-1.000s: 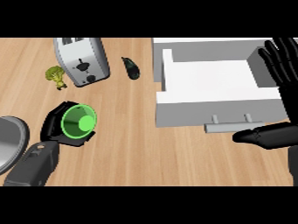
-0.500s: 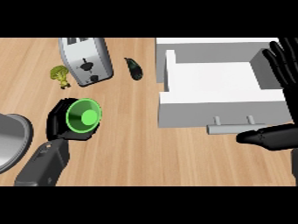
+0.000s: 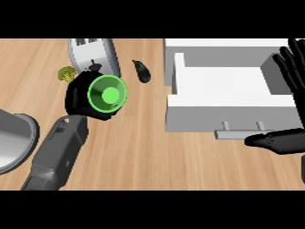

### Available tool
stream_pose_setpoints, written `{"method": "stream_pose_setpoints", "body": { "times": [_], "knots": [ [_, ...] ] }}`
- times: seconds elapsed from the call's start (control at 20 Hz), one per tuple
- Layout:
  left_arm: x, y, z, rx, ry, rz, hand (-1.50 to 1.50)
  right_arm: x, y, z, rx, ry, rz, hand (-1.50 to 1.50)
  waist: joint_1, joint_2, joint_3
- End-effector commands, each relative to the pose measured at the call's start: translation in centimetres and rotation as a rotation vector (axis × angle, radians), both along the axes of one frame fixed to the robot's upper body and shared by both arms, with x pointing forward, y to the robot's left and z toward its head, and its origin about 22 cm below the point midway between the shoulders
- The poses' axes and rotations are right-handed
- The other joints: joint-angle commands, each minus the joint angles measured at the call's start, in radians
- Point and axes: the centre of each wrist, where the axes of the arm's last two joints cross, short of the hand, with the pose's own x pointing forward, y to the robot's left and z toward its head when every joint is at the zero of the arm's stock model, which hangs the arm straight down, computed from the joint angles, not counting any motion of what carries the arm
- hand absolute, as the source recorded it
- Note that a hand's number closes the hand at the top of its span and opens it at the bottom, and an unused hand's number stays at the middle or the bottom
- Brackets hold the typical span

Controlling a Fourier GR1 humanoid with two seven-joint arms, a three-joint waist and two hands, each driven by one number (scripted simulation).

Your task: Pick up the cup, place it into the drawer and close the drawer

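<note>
The left hand (image 3: 82, 91) is mostly hidden behind the bright green round cup (image 3: 106, 93), whose open mouth faces the camera; its black fingers curl round the cup's sides, clamped on it. The cup is held above the wooden counter (image 3: 148, 156), well left of the open white drawer (image 3: 221, 85) and just in front of the silver toaster (image 3: 92, 56), covering the toaster's near end. The toaster's far end is cut off by the upper edge. A small yellow-green broccoli-like vegetable (image 3: 66, 74) peeks out left of the toaster, partly masked by the hand. A dark oval object (image 3: 142, 70), hard to identify, lies between toaster and drawer. A large grey metal pan (image 3: 3, 138), left of the drawer and far from it, is cut by the left edge.

Bare wood lies between cup and drawer. The drawer's handle (image 3: 239, 133) juts toward the viewer.

The right hand (image 3: 300, 107) rests open over the drawer's right side, fingers straight and spread, thumb just beside the handle, holding nothing.
</note>
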Motion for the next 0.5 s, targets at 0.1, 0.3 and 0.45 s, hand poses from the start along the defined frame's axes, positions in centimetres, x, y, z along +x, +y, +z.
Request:
{"method": "stream_pose_setpoints", "body": {
  "times": [0.1, 0.3, 0.45],
  "knots": [
    [3.0, -5.9, 7.5, 0.036, -0.055, -0.16, 1.5, 0.4, -1.2, -0.4, -0.014, 0.006, -0.024, -1.5, 0.015, -0.006, 0.001],
    [4.8, -9.8, 13.6, 0.059, -0.067, -0.163, 1.5, -0.3, 0.0, -1.1, -0.004, -0.011, -0.014, -1.5, -0.007, -0.001, 0.0],
    [5.0, -12.3, 16.5, 0.082, -0.052, -0.133, 1.5, 0.4, -1.1, -0.8, -0.002, -0.01, -0.01, -1.5, -0.017, 0.002, 0.0]
  ]
}}
